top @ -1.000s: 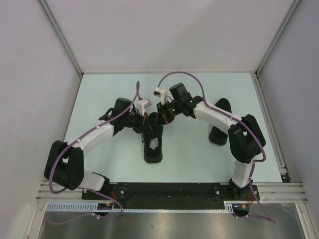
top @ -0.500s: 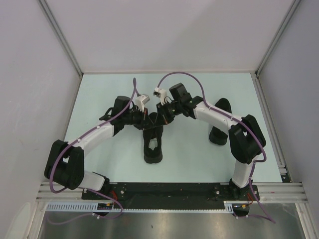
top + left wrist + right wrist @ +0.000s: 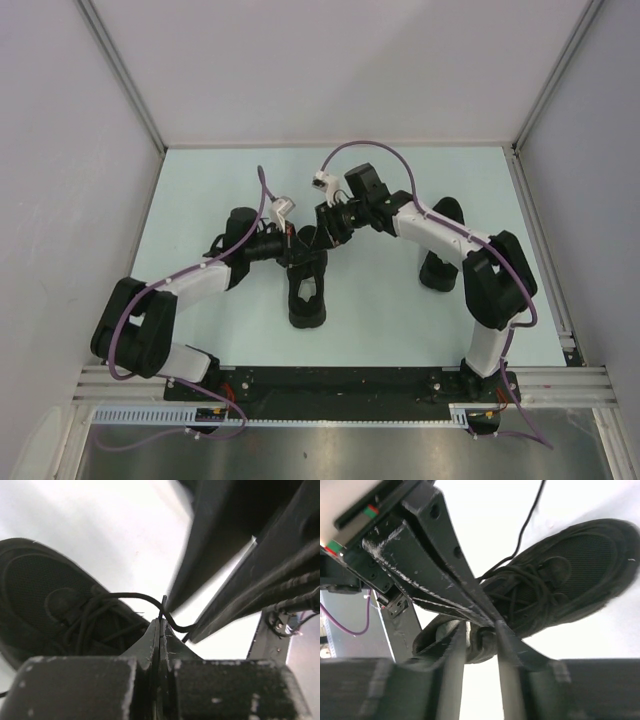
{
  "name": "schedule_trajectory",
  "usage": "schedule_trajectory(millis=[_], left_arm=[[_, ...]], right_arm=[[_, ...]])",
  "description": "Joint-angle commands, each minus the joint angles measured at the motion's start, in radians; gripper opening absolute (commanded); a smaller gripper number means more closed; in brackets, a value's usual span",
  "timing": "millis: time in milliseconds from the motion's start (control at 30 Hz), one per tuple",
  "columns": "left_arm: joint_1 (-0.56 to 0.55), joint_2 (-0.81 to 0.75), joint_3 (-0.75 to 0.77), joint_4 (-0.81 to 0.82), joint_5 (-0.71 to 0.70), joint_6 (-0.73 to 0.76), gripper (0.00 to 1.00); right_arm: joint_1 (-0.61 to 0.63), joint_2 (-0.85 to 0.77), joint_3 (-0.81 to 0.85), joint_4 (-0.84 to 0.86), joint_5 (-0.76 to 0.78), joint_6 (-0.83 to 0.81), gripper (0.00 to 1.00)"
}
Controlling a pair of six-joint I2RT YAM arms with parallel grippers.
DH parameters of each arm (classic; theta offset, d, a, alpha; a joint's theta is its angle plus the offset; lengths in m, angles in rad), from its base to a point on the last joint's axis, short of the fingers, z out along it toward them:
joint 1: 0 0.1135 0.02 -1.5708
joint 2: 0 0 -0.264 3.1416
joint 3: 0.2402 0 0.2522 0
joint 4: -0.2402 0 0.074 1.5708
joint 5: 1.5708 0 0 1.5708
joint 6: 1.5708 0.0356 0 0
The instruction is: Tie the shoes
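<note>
Sneaker (image 3: 308, 316), all black, sits on the pale surface (image 3: 210, 185) just beyond the black base rail (image 3: 350, 380). It is midway between the two arms, with its long axis running near to far. Near end: rounded, apart from both arms. Middle: foot opening faces up, with a paler grey insole (image 3: 308, 290) showing inside it. Far end: visible in the top view just beyond the two grippers, which converge over the laced part. Left gripper (image 3: 160, 626) is angled in from the left, jaws clenched flat together and pinching a thin black lace (image 3: 127, 596) at their tip. The lace arcs from the laced front of the sneaker to the pinch. A short stub pokes above the tip, and a curl leaves on the other side toward the right gripper (image 3: 481, 630); whether they touch there cannot be told. Right gripper is angled in from the right, jaws released, with a gap between its fingers (image 3: 455, 655). The scratched black bars of the left gripper reach down to that gap. Right wrist view: mesh toe to the right, laces criss-crossed, one loose strand (image 3: 529, 520) trailing away over the surface. Beyond the grippers the surface runs to the white back wall (image 3: 340, 70).
</note>
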Motion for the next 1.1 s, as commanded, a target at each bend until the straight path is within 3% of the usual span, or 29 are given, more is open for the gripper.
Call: schedule_trajectory(millis=[0, 233, 367, 600, 1067], left_arm=[[0.000, -0.001, -0.043, 0.210, 0.083, -0.060, 0.00], [0.000, -0.002, -0.063, 0.275, 0.119, -0.070, 0.00], [0.000, -0.008, -0.063, 0.269, 0.111, -0.057, 0.00], [0.000, -0.021, -0.071, 0.262, 0.105, -0.044, 0.00], [0.000, -0.028, -0.068, 0.252, 0.117, -0.025, 0.00]], right_arm=[[-0.053, -0.088, 0.004, 0.029, -0.030, 0.024, 0.37], [-0.131, -0.107, -0.013, 0.012, -0.012, 0.080, 0.38], [-0.156, -0.053, -0.022, -0.005, -0.094, 0.141, 0.37], [-0.119, -0.022, -0.068, 0.024, -0.196, 0.193, 0.38], [-0.096, 0.025, -0.076, 0.072, -0.190, 0.215, 0.34]])
